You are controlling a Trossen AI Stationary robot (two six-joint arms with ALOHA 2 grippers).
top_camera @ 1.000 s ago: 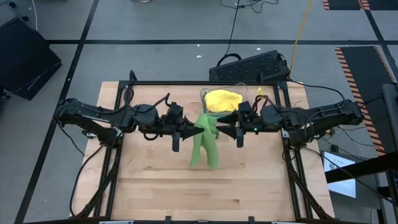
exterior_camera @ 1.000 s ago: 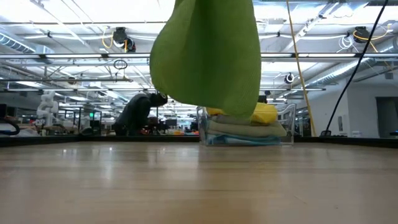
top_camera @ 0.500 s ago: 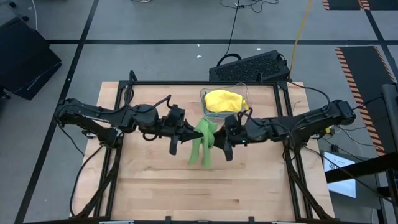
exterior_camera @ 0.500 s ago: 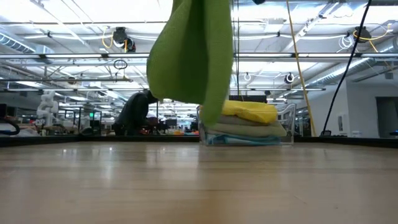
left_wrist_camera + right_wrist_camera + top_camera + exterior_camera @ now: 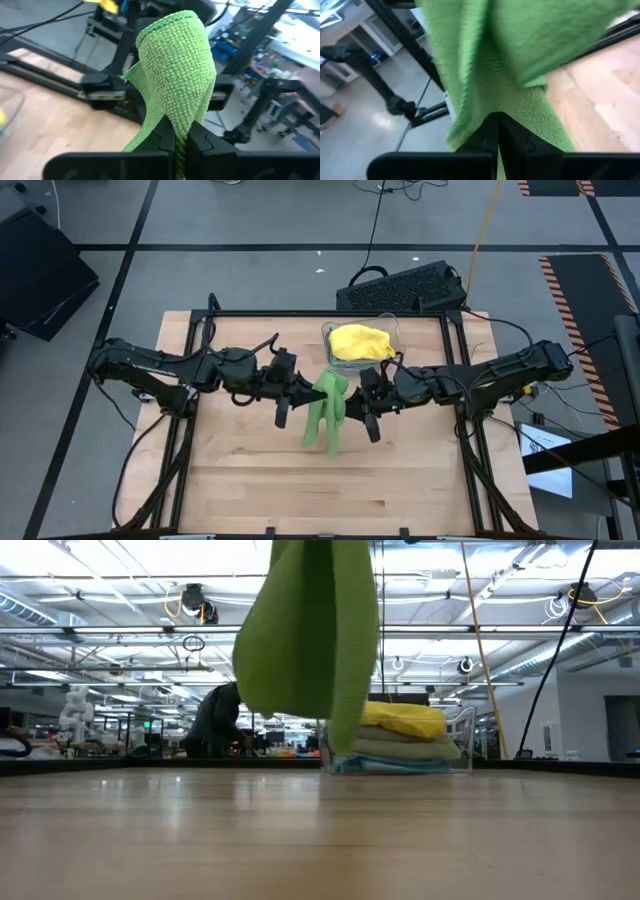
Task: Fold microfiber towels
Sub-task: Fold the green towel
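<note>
Behind the worktop [image 5: 320,830] I see a big hall with ceiling lights, and a person [image 5: 212,720] bent over far back. My left gripper [image 5: 308,390] has its jaws pressed together on the bright green towel [image 5: 326,412]; in its wrist view the cloth [image 5: 175,80] rises from between the fingertips [image 5: 165,140] and folds over just beyond them. My right gripper [image 5: 352,402] faces it from the other side, jaws pinched shut on the same towel, with green cloth [image 5: 485,55] bunched right at its fingertips [image 5: 492,135] and spilling past them. The two sets of jaws sit close together, with only the gathered cloth between them. Below the jaws the towel [image 5: 305,630] hangs free, clear of the wood. Beyond the jaws, toward the far edge of the worktop, stands a clear bin [image 5: 390,330] holding a yellow towel [image 5: 358,341] on top of a pale stack; from the low view the yellow one [image 5: 405,720] lies crumpled over the folded cloths [image 5: 400,748] beneath it.
</note>
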